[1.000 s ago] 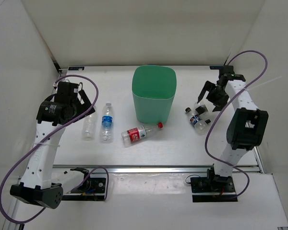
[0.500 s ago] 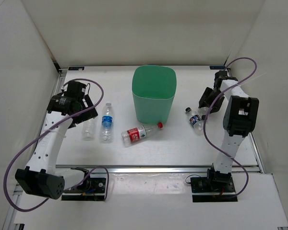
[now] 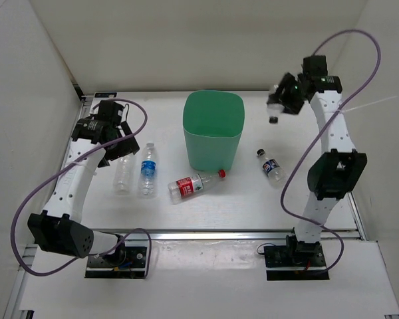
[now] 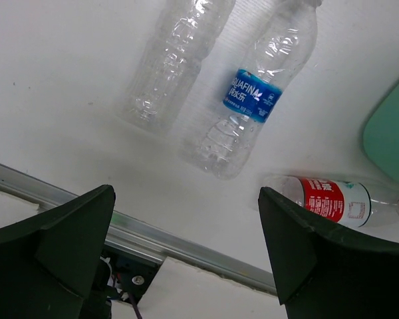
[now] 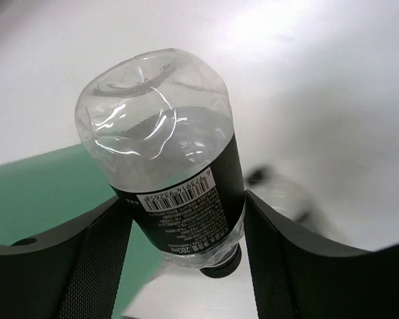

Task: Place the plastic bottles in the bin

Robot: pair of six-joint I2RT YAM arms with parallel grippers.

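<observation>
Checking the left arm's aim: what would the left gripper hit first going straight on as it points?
Likely the base of the blue-labelled bottle, or the table just short of it; depth is unclear. The unlabelled bottle lies beside that line.

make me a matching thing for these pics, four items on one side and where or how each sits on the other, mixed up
Column one:
1. dark-labelled clear plastic bottle with black cap
2. red-labelled clear plastic bottle with red cap
3. unlabelled clear plastic bottle
4. green plastic bin

Column two:
a. lying at the bin's near side, cap towards it
b. standing upright, open end up
c. held up in the right gripper
d. lying flat beside the blue-labelled bottle, on its outer left side

Pairs: 1-c, 2-a, 3-d, 4-b
</observation>
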